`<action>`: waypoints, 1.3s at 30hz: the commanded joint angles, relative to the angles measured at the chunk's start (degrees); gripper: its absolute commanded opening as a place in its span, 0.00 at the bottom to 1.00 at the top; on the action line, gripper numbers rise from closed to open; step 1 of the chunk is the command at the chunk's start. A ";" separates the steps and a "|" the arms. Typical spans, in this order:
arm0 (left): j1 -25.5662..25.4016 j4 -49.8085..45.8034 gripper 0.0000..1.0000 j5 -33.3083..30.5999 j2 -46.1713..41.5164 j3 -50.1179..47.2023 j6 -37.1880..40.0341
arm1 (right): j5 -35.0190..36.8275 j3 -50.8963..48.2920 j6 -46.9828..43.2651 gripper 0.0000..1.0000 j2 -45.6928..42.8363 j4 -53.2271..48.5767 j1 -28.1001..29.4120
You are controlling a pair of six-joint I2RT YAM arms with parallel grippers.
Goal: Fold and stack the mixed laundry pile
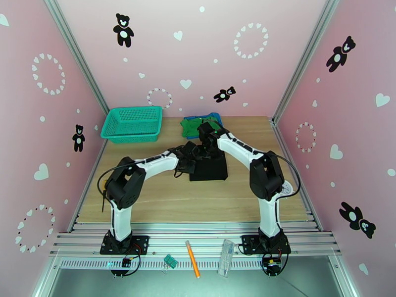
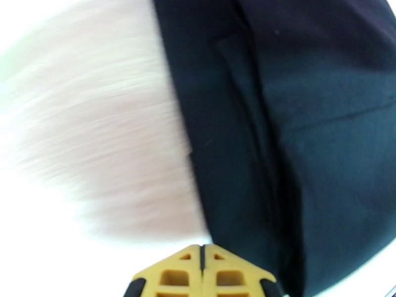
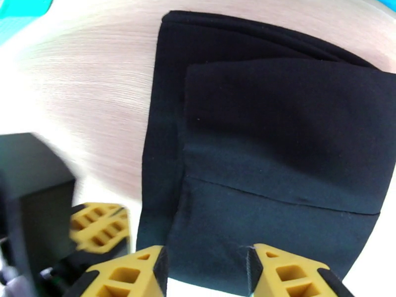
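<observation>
Basket (image 1: 132, 123) back-left, black garment (image 3: 277, 144) centre; left claw (image 2: 202, 256) together, right claw (image 3: 206, 261) apart.

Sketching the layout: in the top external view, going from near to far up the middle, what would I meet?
Orange pen → black garment → green garment.
</observation>
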 commanded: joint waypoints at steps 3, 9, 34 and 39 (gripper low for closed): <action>-0.08 -7.37 0.22 -4.14 -8.64 7.29 4.18 | 3.85 -2.11 -0.44 0.47 -6.67 -2.06 -1.14; -0.04 -7.79 0.36 -2.02 -14.72 3.85 1.50 | 2.48 -13.62 -3.32 0.50 -13.63 1.01 -8.03; -4.64 4.30 0.74 5.24 -19.51 -16.02 -14.79 | 1.61 -40.01 15.78 0.54 -11.78 27.84 -5.25; -4.72 -0.62 0.87 3.14 -26.27 -20.26 -17.42 | 11.23 -45.83 33.61 0.53 -15.71 37.40 6.32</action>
